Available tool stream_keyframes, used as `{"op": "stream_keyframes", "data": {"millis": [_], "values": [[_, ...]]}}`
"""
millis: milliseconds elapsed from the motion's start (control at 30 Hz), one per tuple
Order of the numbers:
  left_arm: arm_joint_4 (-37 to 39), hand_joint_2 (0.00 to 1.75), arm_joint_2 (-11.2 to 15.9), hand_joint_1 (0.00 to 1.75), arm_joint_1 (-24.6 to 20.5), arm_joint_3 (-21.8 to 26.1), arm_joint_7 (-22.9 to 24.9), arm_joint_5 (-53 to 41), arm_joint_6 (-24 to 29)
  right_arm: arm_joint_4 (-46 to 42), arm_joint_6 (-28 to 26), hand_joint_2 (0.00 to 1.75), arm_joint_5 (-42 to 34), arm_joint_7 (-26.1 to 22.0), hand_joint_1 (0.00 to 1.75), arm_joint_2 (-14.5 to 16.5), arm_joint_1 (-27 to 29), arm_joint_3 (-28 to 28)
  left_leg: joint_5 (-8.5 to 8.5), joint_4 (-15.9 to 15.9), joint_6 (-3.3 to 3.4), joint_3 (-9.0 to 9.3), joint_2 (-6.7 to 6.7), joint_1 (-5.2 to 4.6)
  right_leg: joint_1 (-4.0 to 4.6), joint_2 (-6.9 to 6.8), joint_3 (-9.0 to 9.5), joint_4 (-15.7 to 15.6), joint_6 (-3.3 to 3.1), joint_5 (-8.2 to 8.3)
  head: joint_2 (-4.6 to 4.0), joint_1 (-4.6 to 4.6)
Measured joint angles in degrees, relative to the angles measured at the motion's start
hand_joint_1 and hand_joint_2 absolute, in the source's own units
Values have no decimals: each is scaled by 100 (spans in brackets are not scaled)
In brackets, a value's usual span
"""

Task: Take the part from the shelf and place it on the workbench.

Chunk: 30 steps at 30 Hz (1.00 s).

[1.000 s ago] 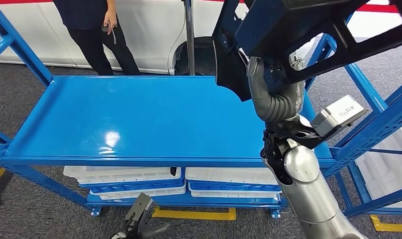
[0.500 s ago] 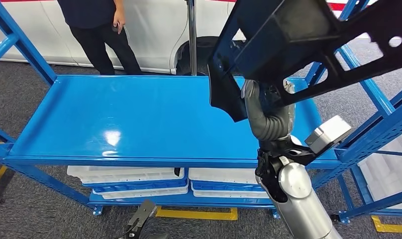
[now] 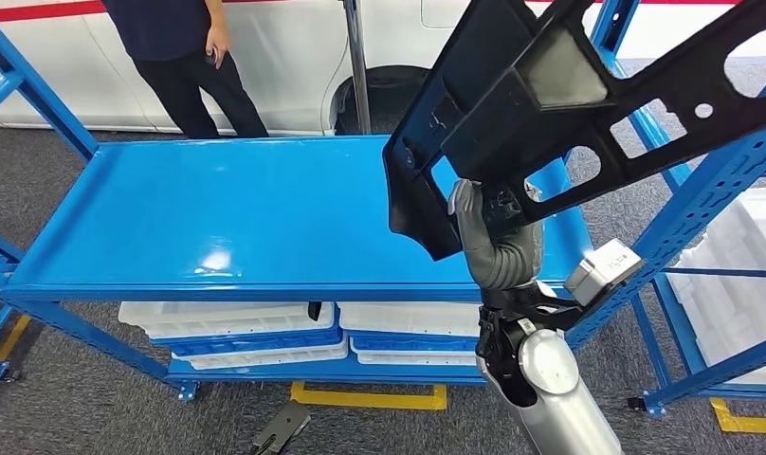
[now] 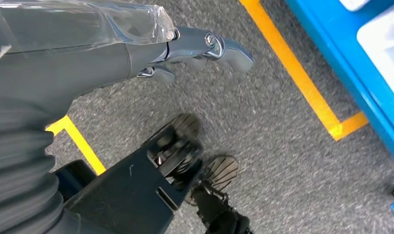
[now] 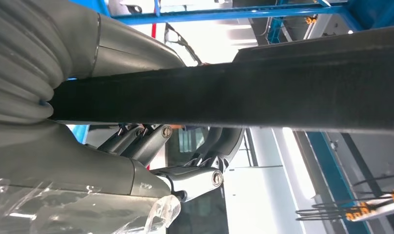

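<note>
1. Since the earlier head view, the right arm has lowered in the picture and the part (image 3: 550,104) now covers more of the far right end of the counter (image 3: 246,218); the person (image 3: 185,57) still stands beyond the counter's far edge. The whole scene has shifted a little as well, so the camera has moved too.
2. Head view: the large black part, a flat frame with cut-out openings, is held up in the air above the counter's right end, tilted, not touching the blue top. The right hand (image 3: 498,223) is under the part's lower edge, its grey ribbed cover just below the black frame; its fingers are hidden behind the part. White bins (image 3: 232,327) sit on the shelf level beneath the counter. Yellow floor tape (image 3: 370,398) runs along the carpet near the counter's front. The left hand (image 3: 280,434) hangs low, below the counter's front edge.
3. Left wrist view: the left hand (image 4: 195,48) hangs over the grey carpet with nothing in it, its fingers stretched out and close side by side. Yellow tape (image 4: 302,80) lies on the carpet beside the blue counter frame.
4. Right wrist view: the part's black edge (image 5: 263,92) crosses the picture, and the right hand (image 5: 151,146) is clamped on it, thumb on one side and dark fingers (image 5: 146,141) wrapped against the other.
</note>
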Motion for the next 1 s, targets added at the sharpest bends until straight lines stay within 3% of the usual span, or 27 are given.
{"op": "stream_keyframes", "data": {"millis": [33,67,100,200,233,267,333,367,433,500,533,567,600,667,733,767,833,867,900,1000], "values": [[1,175,0,0,1,-17,2,-9,-3,21,24,175,-16,-7,175,11,12,0,-99,265,14,-37,1,-14,26,-8,-57,1,-13,44,0,-2],[1,175,0,0,1,-32,5,-16,-10,42,56,175,-37,-14,175,20,22,0,-78,302,43,33,1,-31,53,-11,-111,2,-19,87,0,-2],[2,175,0,0,0,-44,9,-24,-21,59,95,175,-63,-24,175,28,28,0,32,96,89,222,0,-55,77,-11,-163,3,-22,130,0,-2],[2,175,12,0,-23,-72,28,-56,-58,92,221,175,-108,-67,175,62,34,0,300,-1150,275,1061,15,-179,123,-24,-269,-4,8,254,1,3],[2,175,18,0,-29,-86,38,-67,-70,99,268,175,-108,-91,175,70,37,0,328,-1395,308,1199,19,-217,121,-35,-277,-16,35,296,1,3],[2,175,23,0,-32,-104,50,-76,-83,104,312,175,-105,-116,175,78,40,1,341,-1484,320,1225,24,-243,112,-49,-281,-33,70,339,1,1],[2,175,26,0,-29,-143,67,-93,-106,115,385,175,-101,-155,175,87,47,2,471,-1536,352,1178,25,-247,90,-64,-290,-67,144,400,0,-7],[2,175,27,0,-29,-156,72,-106,-118,118,419,175,-104,-170,175,92,50,2,544,-1579,386,1149,27,-231,92,-65,-328,-21,176,323,0,-3],[2,175,26,0,-30,-176,77,-127,-149,125,483,175,-118,-203,175,90,60,-1,709,-1648,433,1052,37,-193,99,-60,-490,422,223,-140,0,11],[2,175,27,0,-23,-197,81,-139,-174,139,529,175,-126,-230,175,90,78,-1,832,-1651,445,911,43,-194,98,-59,-687,1191,259,-659,0,20],[3,175,27,0,-17,-208,82,-142,-179,148,540,175,-128,-234,175,90,91,-1,886,-1647,442,840,49,-195,96,-59,-724,1481,271,-757,0,21],[3,175,28,0,-13,-220,82,-143,-184,158,548,175,-131,-236,175,90,100,0,942,-1643,437,766,53,-195,96,-60,-669,1593,277,-726,0,21],[4,175,28,0,-11,-233,83,-141,-185,168,551,175,-132,-236,175,90,106,0,998,-1639,428,695,55,-194,96,-60,-511,1495,277,-600,0,22],[4,175,28,0,-11,-259,83,-134,-192,182,554,175,-117,-241,175,90,103,0,1099,-1627,394,577,52,-197,98,-60,84,744,255,-353,0,22],[4,175,28,0,-14,-278,84,-130,-201,187,568,175,-74,-255,175,95,92,1,1184,-1613,338,515,48,-210,123,-52,587,-12,192,-350,1,14],[4,175,28,0,-16,-286,84,-130,-203,189,574,175,-51,-265,175,98,84,1,1226,-1612,307,498,48,-214,138,-46,686,-189,157,-389,1,11],[5,175,31,0,-15,-298,86,-130,-204,198,580,175,-28,-278,175,101,79,1,1292,-1614,240,468,46,-204,145,-45,651,-226,65,-330,1,9],[7,175,33,0,-11,-302,86,-129,-205,202,584,175,-26,-280,175,102,75,1,1226,-1556,204,424,45,-193,139,-50,607,-230,20,-283,1,7],[9,175,35,0,-6,-304,87,-128,-207,205,588,175,-26,-280,175,105,75,2,1051,-1398,166,348,44,-181,129,-58,549,-235,-31,-222,0,2],[11,175,38,0,3,-310,87,-125,-211,212,597,175,-22,-279,175,117,73,2,208,-291,75,-10,44,-139,120,-68,310,-235,-99,-28,0,-10]]}}
